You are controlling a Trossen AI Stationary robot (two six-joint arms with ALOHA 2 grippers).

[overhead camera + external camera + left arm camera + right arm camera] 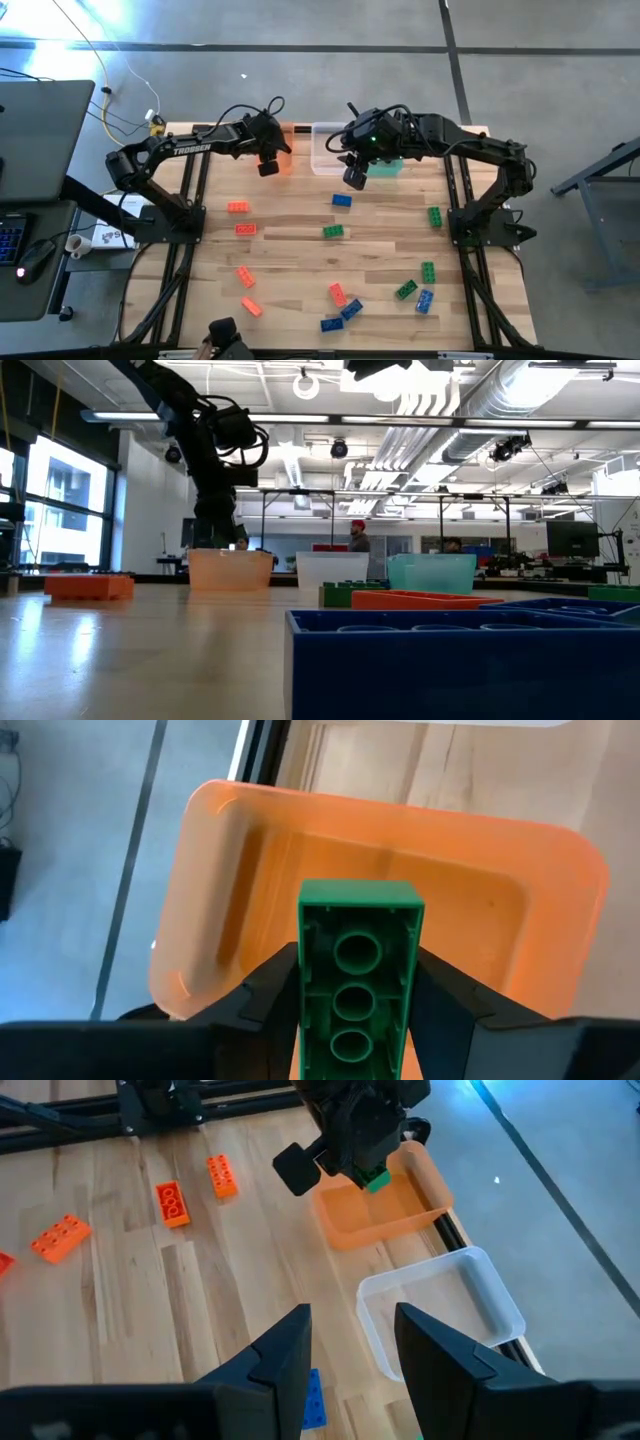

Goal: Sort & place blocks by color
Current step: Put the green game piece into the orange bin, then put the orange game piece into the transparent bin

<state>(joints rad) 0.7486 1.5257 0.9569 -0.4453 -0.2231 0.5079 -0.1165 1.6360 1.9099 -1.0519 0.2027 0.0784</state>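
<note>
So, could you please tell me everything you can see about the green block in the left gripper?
The green block is a small rectangular plastic brick, seen from its hollow underside, where three round tubes sit in a row. It is held between the two dark fingers of the left gripper, which touch its long sides. It hangs above the translucent orange tub, which looks empty, and touches nothing else. From the right wrist view only a small part of it shows below the gripper.

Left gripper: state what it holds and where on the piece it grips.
The left gripper holds a green block by its two long sides, hollow underside facing the wrist camera, above the orange tub. The right gripper holds nothing.
</note>
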